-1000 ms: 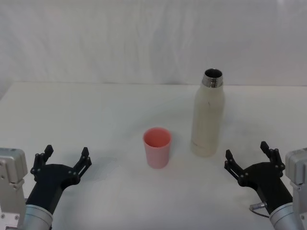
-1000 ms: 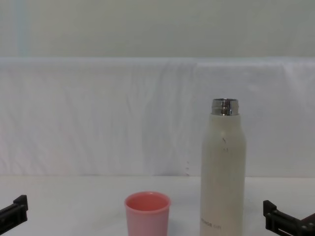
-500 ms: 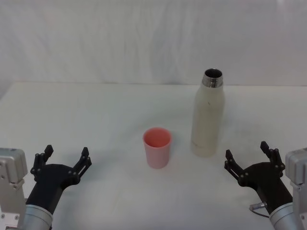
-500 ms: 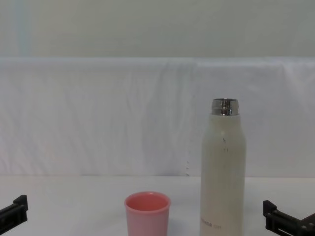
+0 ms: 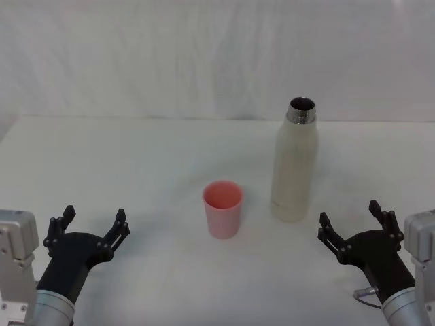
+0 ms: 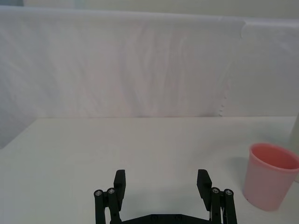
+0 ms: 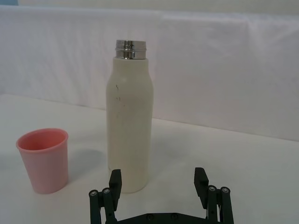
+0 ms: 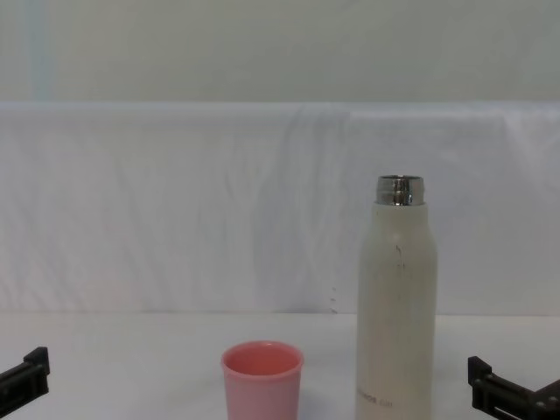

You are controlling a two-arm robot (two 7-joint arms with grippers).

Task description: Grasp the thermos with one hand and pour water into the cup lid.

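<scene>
The thermos [image 5: 295, 163] stands upright and uncapped on the white worktop [image 5: 136, 170], at about 2 o'clock from the cup lid [image 5: 222, 208] and near it, not touching; the cup lid sits upright at the middle. The right end effector [image 5: 353, 229] hovers at 5 o'clock from the thermos, fingers spread, holding nothing; the left end effector [image 5: 92, 227] rests at 8 o'clock from the cup lid, well apart, also spread.
</scene>
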